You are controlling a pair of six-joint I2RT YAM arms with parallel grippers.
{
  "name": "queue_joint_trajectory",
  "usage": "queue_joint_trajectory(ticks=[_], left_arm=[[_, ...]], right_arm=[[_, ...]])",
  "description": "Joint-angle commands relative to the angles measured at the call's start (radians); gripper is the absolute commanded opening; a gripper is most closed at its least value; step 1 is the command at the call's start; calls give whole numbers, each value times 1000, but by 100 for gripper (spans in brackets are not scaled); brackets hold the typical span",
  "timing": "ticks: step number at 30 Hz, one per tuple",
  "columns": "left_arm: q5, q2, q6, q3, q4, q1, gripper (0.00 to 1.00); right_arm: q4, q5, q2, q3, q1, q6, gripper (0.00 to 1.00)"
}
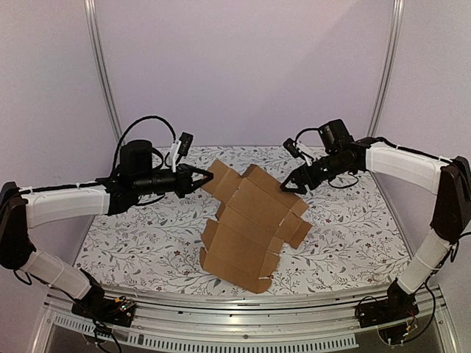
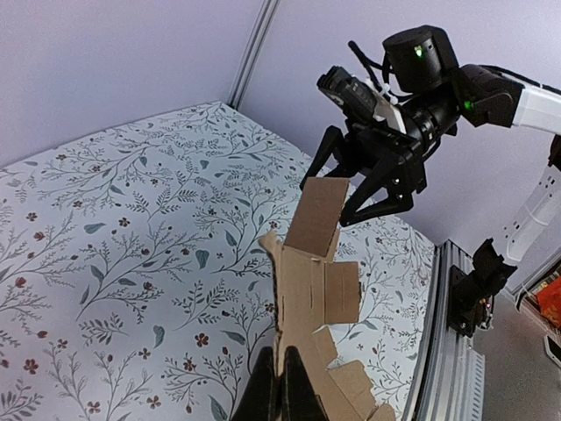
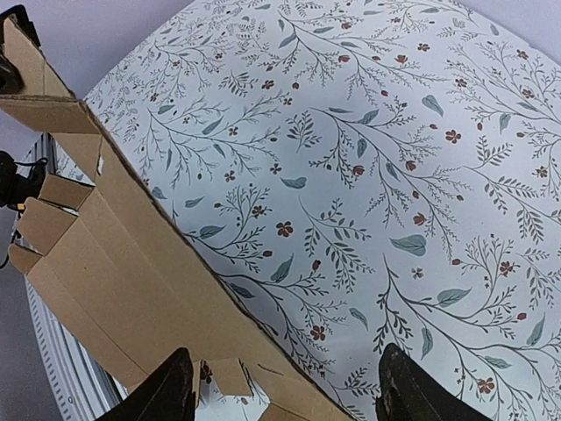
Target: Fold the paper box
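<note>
"Flowered table (image 1: 353, 220), lilac walls (image 1: 243, 66). Where was the paper box (image 1: 246, 228)?"

"Standing half-unfolded on it. The left gripper (image 1: 204, 179) was clamped on the box's left flap, and the right gripper (image 1: 291, 187) was spread wide at the box's right edge."

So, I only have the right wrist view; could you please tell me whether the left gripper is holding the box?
Observer: Yes, the left gripper is shut on one edge of the paper box.
Operator: Thank you. Is the sheet lying flat?
Observer: No. From above it slopes, its far end raised between the arms, its near end down at the table.
Operator: And my gripper?
Observer: The left wrist view shows the right gripper open, with the sheet's end flap apparently standing between its fingers.
</note>
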Motion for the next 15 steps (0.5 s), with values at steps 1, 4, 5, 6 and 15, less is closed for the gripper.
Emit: queue_joint_trajectory(ticks=[1,4,5,6,15], left_arm=[[5,-7,22,12,-26,-8,0],[0,-2,28,18,-38,-8,0],[0,0,32,21,-45,-8,0],[0,2,36,26,-56,-8,0],[-34,28,58,56,-109,-9,0]], right_arm=[[-43,-20,64,48,-11,-55,69],[-50,-27,97,53,-12,-69,67],[-53,-29,104,55,-11,-72,66],[-55,-33,112,56,-11,-73,65],[-89,-104,133,59,-11,-99,52]])
